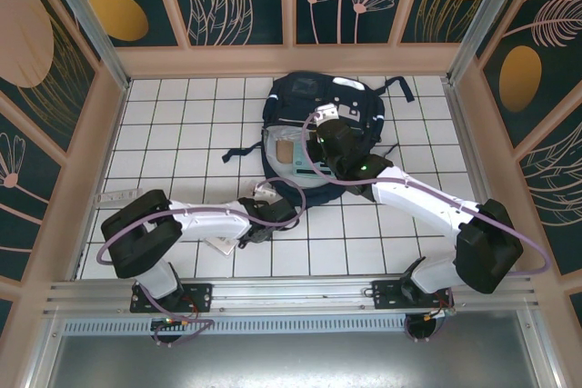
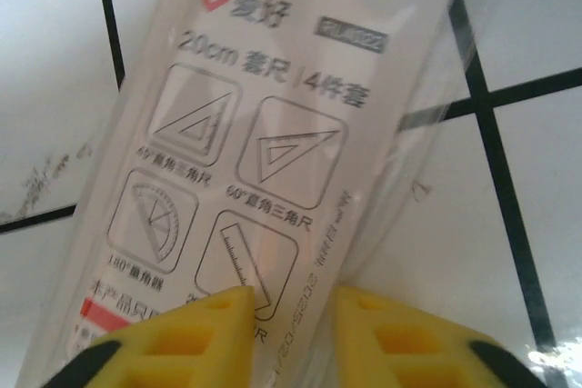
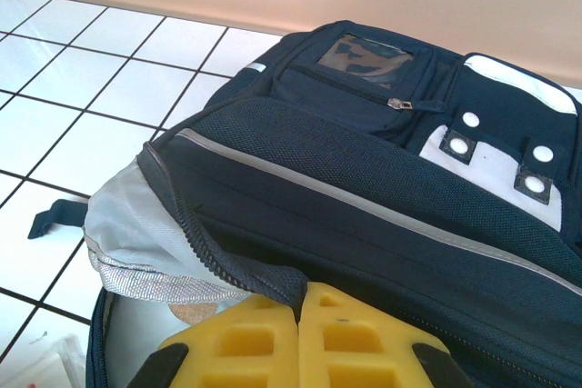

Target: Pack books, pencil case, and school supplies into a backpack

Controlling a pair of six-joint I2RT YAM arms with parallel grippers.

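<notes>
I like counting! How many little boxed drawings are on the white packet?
4. On the white packet: one triangle top left, another top right, a protractor lower left, a ruler lower right, partly behind the yellow fingers. More might hide under them.

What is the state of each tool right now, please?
Left tool: narrow gap around the end of the white packet; a firm grip cannot be told.
Right tool: closed on the open edge of the backpack.

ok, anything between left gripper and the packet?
Nothing. Left wrist view: the packet lies on the tiles and runs straight into the gap between the left gripper's yellow fingers.
</notes>
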